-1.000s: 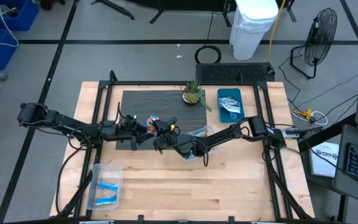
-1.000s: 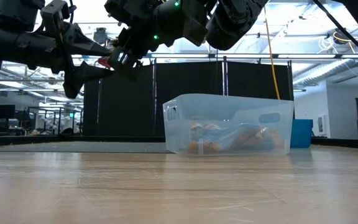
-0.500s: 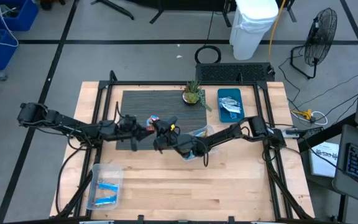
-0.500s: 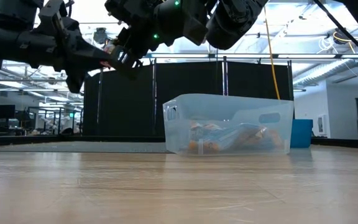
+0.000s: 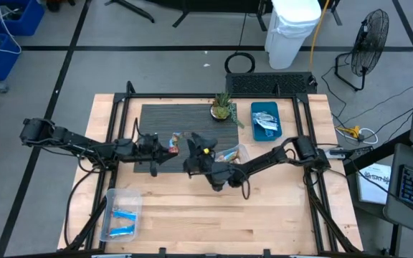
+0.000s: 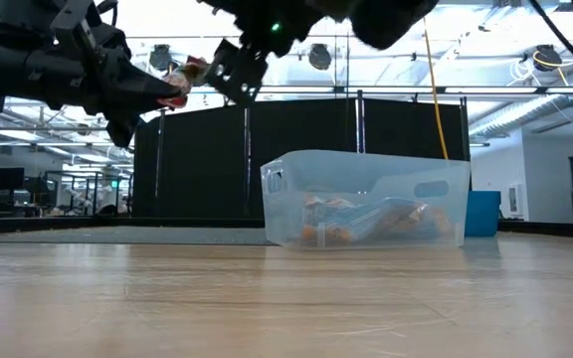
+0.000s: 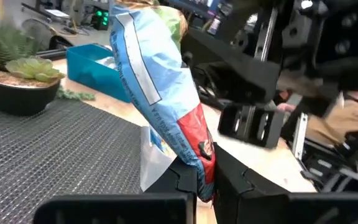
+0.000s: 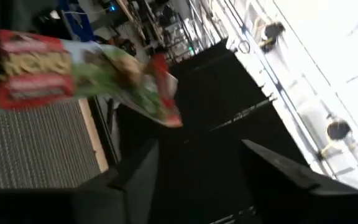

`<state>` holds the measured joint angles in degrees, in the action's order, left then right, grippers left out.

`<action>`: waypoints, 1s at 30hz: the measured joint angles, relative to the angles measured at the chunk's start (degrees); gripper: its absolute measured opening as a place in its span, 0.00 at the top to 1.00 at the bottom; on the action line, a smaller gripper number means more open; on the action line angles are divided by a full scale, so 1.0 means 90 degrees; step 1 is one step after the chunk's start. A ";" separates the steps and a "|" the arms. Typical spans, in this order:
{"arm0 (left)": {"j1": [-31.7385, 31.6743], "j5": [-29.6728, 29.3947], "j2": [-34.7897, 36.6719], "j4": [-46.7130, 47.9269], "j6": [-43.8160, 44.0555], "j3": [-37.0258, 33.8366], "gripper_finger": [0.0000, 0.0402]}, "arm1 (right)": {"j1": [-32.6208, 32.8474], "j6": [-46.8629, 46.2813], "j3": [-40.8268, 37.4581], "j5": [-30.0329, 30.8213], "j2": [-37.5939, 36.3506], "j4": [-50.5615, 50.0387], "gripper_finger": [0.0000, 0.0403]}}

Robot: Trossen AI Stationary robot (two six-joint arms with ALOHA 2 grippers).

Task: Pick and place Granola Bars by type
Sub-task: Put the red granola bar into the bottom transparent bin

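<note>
A granola bar [image 5: 174, 140] in a red-and-green wrapper with a blue-white back [image 7: 157, 87] hangs in the air over the dark mat [image 5: 185, 123]. My left gripper [image 5: 165, 148] is shut on it. My right gripper [image 5: 194, 148] stands open just right of the bar, touching nothing; its fingers [image 8: 135, 177] are spread, and the bar [image 8: 73, 65] shows beyond them. More granola bars lie in the clear bin [image 6: 366, 197] at the table's middle. My left gripper pinches the bar's red end [image 7: 202, 158] between its two fingers. The fingers lie level and come from the table's left. The bar [image 6: 185, 75] sticks out past the fingertips, tilted upward, lifted clear of the mat.
A blue tray [image 5: 266, 120] with silvery bars stands at the back right, a potted plant [image 5: 223, 107] beside it. A clear container [image 5: 120, 215] with blue bars sits at the front left. Bare wood lies along the near edge.
My left gripper has shut on the bar's end and rolled slightly. My right gripper has let go of the bar and drawn back toward the table's right and up. The bar stays in the air, now held by my left gripper alone.
</note>
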<state>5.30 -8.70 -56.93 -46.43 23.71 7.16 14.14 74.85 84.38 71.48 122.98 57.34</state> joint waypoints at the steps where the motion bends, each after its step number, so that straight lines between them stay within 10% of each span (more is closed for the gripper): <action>1: 0.0005 0.0080 0.0000 0.0019 -0.0039 0.0000 0.94 | 0.0057 -0.0104 -0.0102 0.0100 -0.0104 0.0005 0.44; 10: 0.0524 0.1128 0.0446 0.1405 -0.0305 0.0000 0.94 | 0.0632 -0.1713 -0.2169 0.0701 -0.1736 0.0012 0.32; 19: 0.2283 0.0929 0.1112 0.3123 0.2309 0.0094 0.95 | 0.1037 -0.4201 -0.4696 0.1111 -0.3625 0.0033 0.36; 30: 0.5229 -0.1587 0.0402 0.9189 0.5445 0.3785 0.95 | 0.1109 -0.5924 -0.5975 0.1113 -0.4353 0.0028 0.37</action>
<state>52.36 -22.98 -53.31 36.27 72.72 41.22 24.12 21.53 30.60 81.49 83.80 57.60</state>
